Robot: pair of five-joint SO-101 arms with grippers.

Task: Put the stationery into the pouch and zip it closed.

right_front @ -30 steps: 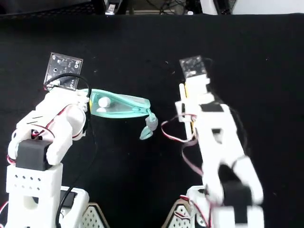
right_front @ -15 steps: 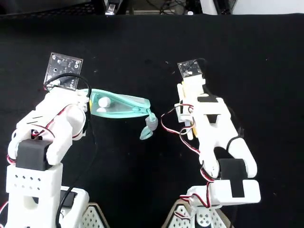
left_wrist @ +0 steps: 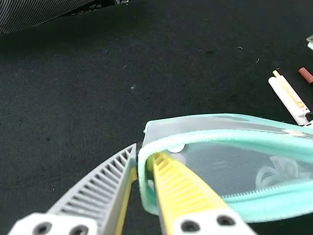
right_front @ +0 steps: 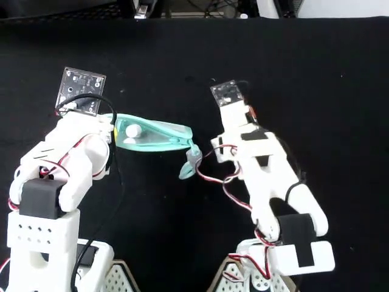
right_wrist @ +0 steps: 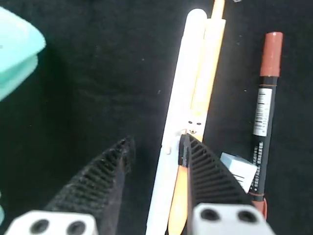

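The teal mesh pouch (right_front: 152, 135) is held in the air left of centre, its zip open, with a small white item (right_front: 134, 130) inside. My left gripper (left_wrist: 145, 152) is shut on the pouch (left_wrist: 225, 166) at its left end, the grey and yellow fingers pinching the rim. My right gripper (right_wrist: 156, 143) is open just above the table. A white pen (right_wrist: 183, 88) and an orange pen (right_wrist: 209, 73) lie side by side by its right finger. Beyond them are a brown marker (right_wrist: 266, 98) and a white eraser (right_wrist: 237, 169). The right arm (right_front: 255, 158) stands right of the pouch.
A grey-teal pull tag (right_front: 191, 159) trails from the pouch's right end, close to the right arm. The pouch's corner (right_wrist: 17, 54) sits near the right gripper. The black table (right_front: 316, 79) stretches bare to the far right.
The right arm has swung left toward the pouch's right end over the last second. The left arm and the pouch have stayed still.
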